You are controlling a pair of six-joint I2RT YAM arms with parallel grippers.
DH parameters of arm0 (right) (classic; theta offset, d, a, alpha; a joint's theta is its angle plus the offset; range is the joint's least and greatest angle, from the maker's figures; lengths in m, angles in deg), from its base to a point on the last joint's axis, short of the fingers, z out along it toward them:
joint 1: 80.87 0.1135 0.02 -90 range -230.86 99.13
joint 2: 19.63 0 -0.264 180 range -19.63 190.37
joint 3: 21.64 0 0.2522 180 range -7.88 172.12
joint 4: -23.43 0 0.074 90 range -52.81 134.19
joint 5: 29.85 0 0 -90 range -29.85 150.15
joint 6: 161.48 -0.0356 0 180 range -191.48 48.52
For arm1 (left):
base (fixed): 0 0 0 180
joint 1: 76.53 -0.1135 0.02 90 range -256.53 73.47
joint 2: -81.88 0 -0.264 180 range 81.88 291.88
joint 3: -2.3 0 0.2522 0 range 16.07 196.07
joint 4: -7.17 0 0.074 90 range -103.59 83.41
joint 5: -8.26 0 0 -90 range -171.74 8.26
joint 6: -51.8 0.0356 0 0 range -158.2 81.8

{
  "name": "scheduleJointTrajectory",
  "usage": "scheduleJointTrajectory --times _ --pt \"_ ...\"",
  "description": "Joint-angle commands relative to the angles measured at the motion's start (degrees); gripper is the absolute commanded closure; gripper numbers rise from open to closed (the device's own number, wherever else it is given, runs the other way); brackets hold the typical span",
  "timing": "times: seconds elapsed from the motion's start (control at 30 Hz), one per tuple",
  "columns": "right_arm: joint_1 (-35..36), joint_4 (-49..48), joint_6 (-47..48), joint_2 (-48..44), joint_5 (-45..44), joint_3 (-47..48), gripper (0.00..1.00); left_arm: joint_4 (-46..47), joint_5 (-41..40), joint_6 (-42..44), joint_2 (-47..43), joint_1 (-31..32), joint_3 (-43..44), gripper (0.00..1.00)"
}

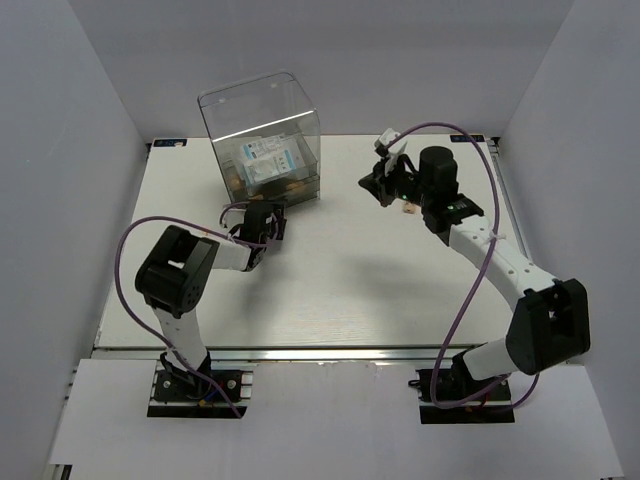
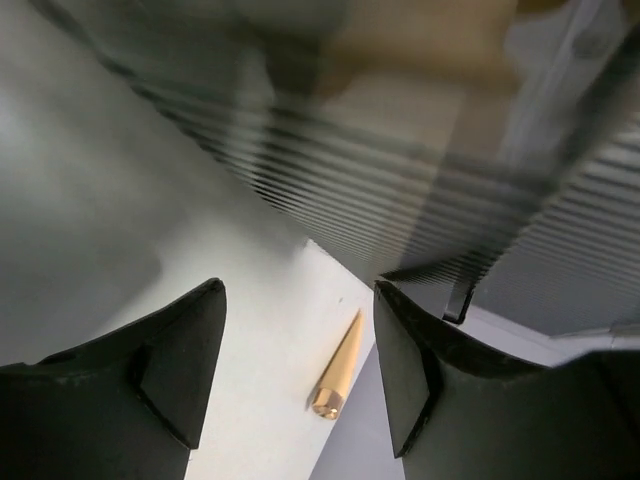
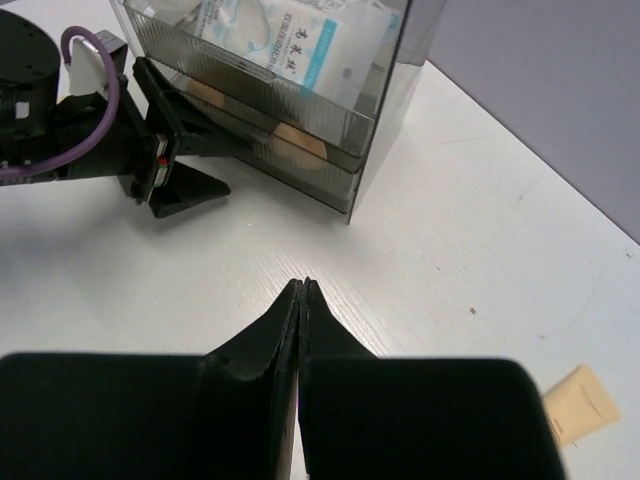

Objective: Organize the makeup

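Flat packets [image 3: 290,45] in drawer box [image 3: 385,90], left jaws beside it, right jaws closed

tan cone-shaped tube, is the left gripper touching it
Apart. The left wrist view shows the tan cone-shaped tube lying between open fingers of the left gripper, table showing each side.

clear plastic drawer box [image 1: 262,130] stood upright at the table's far left, tinted drawer fronts faced the near side, white wood-grain table [image 1: 360,290], white walls [image 1: 60,150] closed three sides, metal rail [image 1: 340,351] ran along near edge

White-and-blue packets [image 3: 290,40], tan-gold cone tube [image 2: 338,365], peach sponges [image 3: 297,143], clear drawer box [image 1: 250,105], purple cable [image 3: 112,88]
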Motion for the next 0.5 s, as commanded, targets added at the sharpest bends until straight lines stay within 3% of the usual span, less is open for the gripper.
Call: scheduleJointTrajectory --times 0.0,0.27,0.37,0.47 --pt "-1.6 -1.0 -0.5 -3.9 0.7 -2.3 1.00 4.6 -0.2 -0.7 1.9 -0.5 4.3 0.30" --pt "-3.8 -0.1 -0.3 -6.4 1.0 -5.7 1.00 7.2 -1.7 -0.2 5.2 -0.6 6.2 0.29" --pt "-4.0 0.0 -0.2 -7.0 1.2 -7.0 1.00 9.1 -2.1 -0.4 5.4 -0.7 4.5 0.42" --pt "-4.1 0.1 -0.1 -7.5 1.2 -8.0 1.00 10.5 -2.8 -0.5 5.0 -0.7 2.7 0.47"
